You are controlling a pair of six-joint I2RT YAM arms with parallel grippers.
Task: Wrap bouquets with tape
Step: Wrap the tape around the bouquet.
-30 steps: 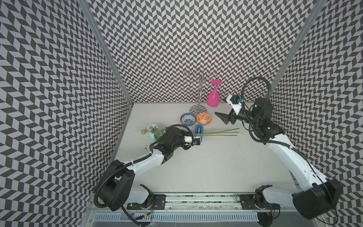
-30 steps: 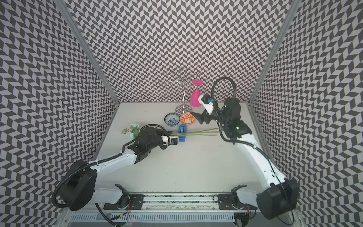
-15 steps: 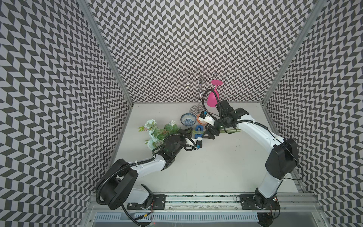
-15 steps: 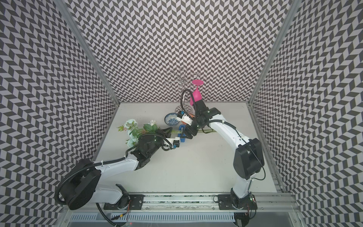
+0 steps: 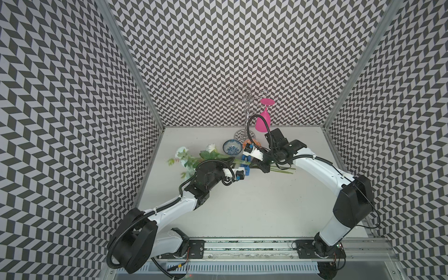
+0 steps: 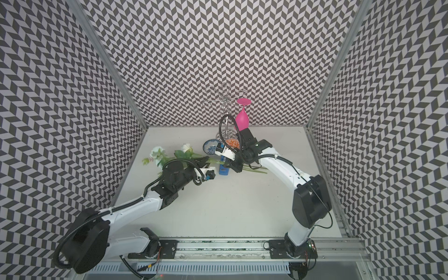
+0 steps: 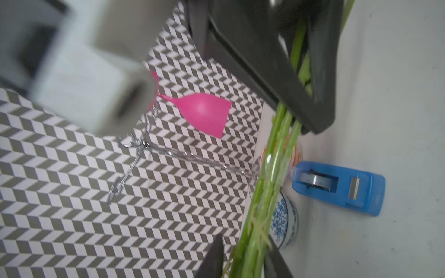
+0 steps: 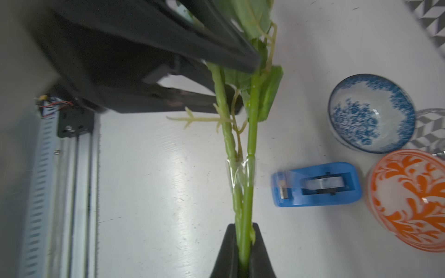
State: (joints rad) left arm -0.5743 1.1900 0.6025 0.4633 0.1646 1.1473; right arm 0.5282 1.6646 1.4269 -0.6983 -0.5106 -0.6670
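The bouquet [image 5: 184, 155] has pale blooms at the left, and its green stems [image 8: 243, 144] run rightward between both grippers. A band of clear tape [image 8: 240, 173] is wrapped round the stems, seen too in the left wrist view [image 7: 274, 166]. My right gripper [image 8: 243, 226] is shut on the stems partway along. My left gripper [image 7: 243, 240] straddles the stems nearer the leaves [image 5: 230, 160], its jaws apart with a gap on one side. The blue tape dispenser [image 5: 245, 164] [image 8: 315, 187] lies on the table just beside the stems.
A blue-patterned bowl [image 5: 232, 147] and an orange-patterned bowl [image 8: 409, 199] stand just behind the dispenser. Further back a metal rack [image 5: 247, 101] holds a hanging pink glass [image 5: 263, 118]. Patterned walls close in three sides.
The right arm swung in from the back right and shut on the stems. The left gripper's jaws have loosened around the stems, and the blooms now show left of the left arm.
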